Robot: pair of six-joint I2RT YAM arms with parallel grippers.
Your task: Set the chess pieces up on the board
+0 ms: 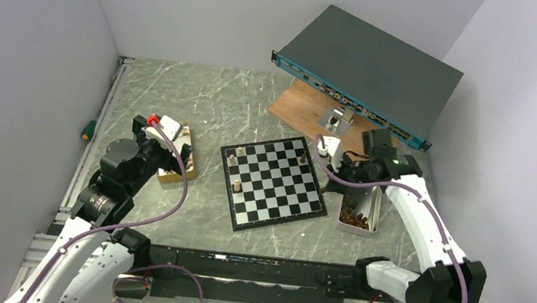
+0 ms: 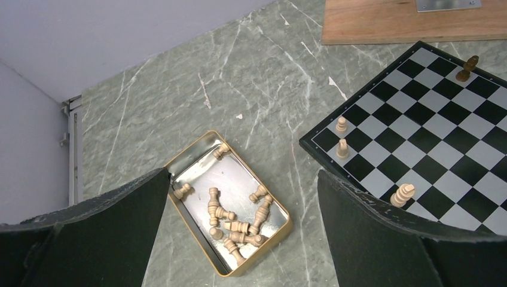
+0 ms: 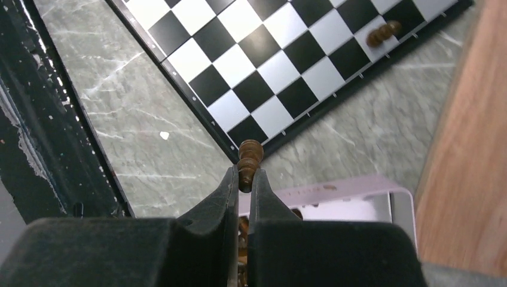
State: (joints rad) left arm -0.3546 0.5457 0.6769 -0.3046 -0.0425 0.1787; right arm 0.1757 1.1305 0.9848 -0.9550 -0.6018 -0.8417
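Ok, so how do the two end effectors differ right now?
The left end effector stands wide open and empty; the right end effector is shut on a dark brown chess piece. The left one hangs above the gold tin of light pieces; the right one is near a corner of the board, by the pale tray. Both have black fingers.

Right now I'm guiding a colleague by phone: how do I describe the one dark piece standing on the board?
Start at the checkered board in the middle of the marble table, then go to its far right corner, beside the wooden plank. The dark piece stands there, the only brown one on the board; the other pieces on it are light tan, along the opposite edge.
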